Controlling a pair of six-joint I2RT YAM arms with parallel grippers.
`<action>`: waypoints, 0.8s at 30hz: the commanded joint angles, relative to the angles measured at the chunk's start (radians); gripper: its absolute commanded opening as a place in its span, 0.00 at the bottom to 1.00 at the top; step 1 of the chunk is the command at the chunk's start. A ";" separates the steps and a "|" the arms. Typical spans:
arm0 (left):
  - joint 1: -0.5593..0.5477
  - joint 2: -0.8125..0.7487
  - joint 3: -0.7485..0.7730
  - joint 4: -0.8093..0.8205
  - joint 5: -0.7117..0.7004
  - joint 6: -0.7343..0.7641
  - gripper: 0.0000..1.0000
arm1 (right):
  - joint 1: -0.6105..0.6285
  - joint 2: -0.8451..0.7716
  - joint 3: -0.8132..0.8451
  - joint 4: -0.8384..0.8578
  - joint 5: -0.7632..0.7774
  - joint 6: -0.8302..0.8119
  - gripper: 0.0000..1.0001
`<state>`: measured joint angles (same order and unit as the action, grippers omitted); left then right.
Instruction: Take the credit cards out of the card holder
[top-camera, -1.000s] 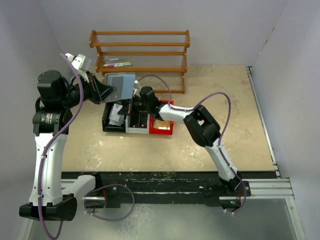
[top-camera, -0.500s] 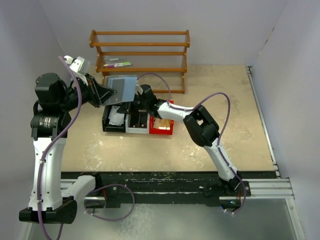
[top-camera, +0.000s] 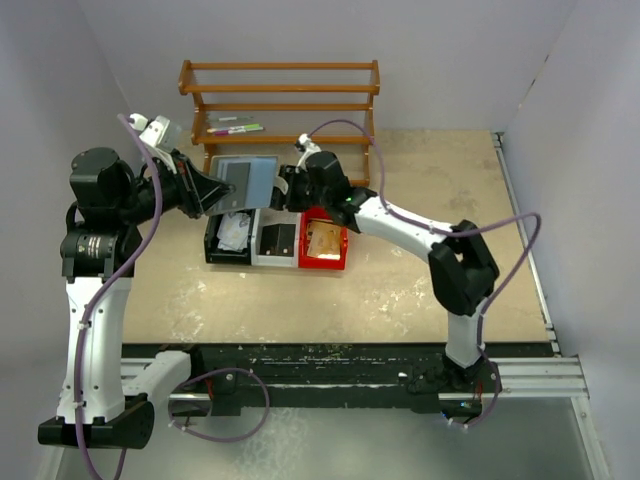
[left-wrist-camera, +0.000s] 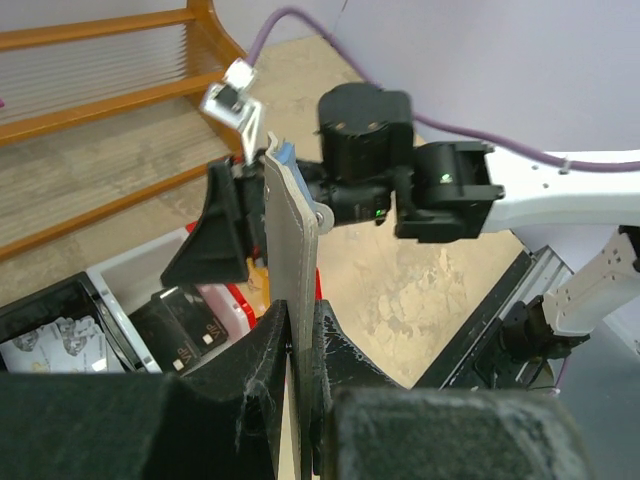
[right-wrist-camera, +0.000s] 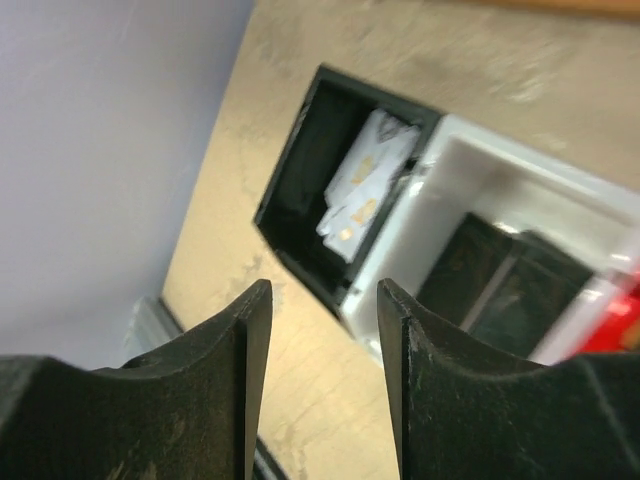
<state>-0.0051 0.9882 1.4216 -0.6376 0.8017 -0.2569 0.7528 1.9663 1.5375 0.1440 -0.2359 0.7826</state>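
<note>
Lifted off the white plastic bin (top-camera: 277, 240), the right tool (top-camera: 288, 186) had come up just beside the right edge of the flat grey-blue folding card holder (top-camera: 243, 180). Its fingers (right-wrist-camera: 250, 330) were spread with nothing between them, and its wrist camera looked down on pale cards (right-wrist-camera: 360, 185) in the black plastic bin (right-wrist-camera: 300, 190). The left tool (left-wrist-camera: 300, 340) was closed on the card holder's left edge, holding it upright in the air. It hung over the row of bins, towards the far left corner of the tabletop (top-camera: 400, 290), in front of the brown wooden rack (top-camera: 280, 100).
</note>
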 joint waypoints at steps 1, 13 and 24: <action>-0.001 -0.016 0.050 0.031 0.038 -0.035 0.00 | -0.007 -0.106 -0.055 -0.171 0.299 -0.111 0.50; -0.001 -0.002 0.095 -0.056 -0.030 0.020 0.00 | 0.058 -0.004 0.053 -0.385 0.596 -0.118 0.52; -0.001 -0.012 0.099 -0.098 0.012 0.049 0.00 | 0.061 0.094 0.085 -0.429 0.601 -0.056 0.36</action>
<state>-0.0051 0.9890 1.4754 -0.7418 0.7872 -0.2390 0.8143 2.0754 1.5997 -0.2386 0.3244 0.6876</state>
